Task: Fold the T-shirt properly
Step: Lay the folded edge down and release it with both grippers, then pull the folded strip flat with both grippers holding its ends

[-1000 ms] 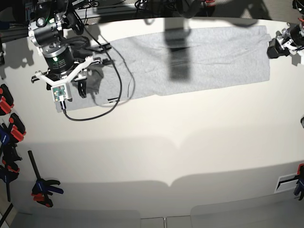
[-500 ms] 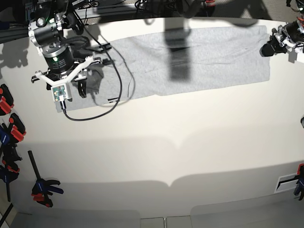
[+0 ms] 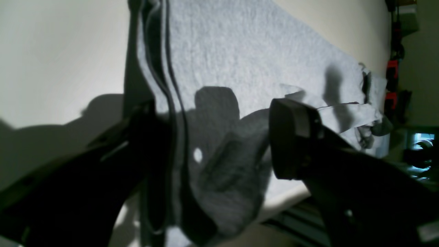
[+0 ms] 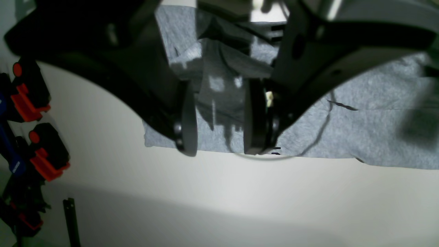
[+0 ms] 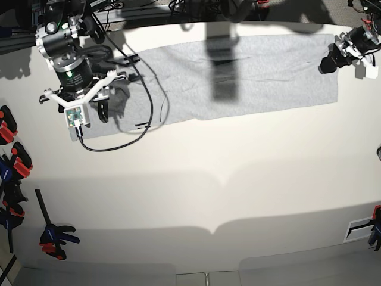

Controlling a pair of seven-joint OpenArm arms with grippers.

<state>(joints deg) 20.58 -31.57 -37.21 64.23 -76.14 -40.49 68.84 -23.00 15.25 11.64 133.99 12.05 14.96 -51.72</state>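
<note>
As before over T-shirt (image 5: 238, 77), left claw (image 5: 329, 62) now further in, right claw (image 5: 102, 106) unmoved.

In the right wrist view, the right claw (image 4: 219, 123) hid the shirt's (image 4: 374, 127) upper left part, and the clamps (image 4: 37, 151) at 9 o'clock were blurred. In the left wrist view, shadow hid whether the left claw (image 3: 212, 140) touched cloth.

Matt heathered cotton T-shirt (image 5: 250, 74)

Left pincer (image 3: 212, 137) jaws parted wide, arm low at far edge. Right pincer (image 4: 219, 120) jaws apart, pointing downward, wrist tilted.
</note>
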